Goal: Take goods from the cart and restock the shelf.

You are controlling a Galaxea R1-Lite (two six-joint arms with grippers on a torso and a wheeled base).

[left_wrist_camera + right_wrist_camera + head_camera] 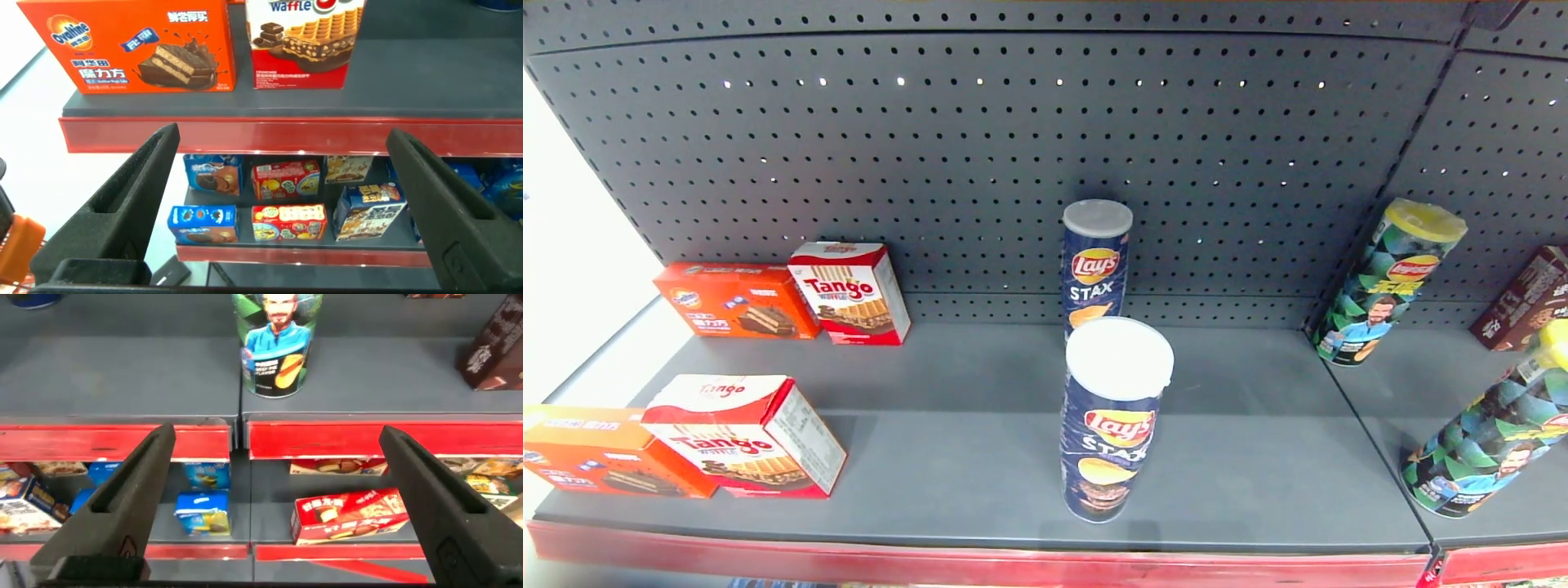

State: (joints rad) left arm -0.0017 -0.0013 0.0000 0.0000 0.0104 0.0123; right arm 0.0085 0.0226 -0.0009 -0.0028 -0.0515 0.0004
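Left gripper (282, 139) and right gripper (278, 433) sit out in front of the shelf's (947, 441) front edge, jaws apart, nothing held. Shelf partly stocked: orange box (596, 461) and red box (747, 437) at the front left corner, near can (1115, 416) mid-shelf close to the front edge, far can (1096, 261) straight behind it at the back edge. Both cans upright, long axis vertical, lids up, labels toward the front edge. Wide bare stretches either side of the cans. Judgement: restocking under way, not finished; next item must come from the cart.
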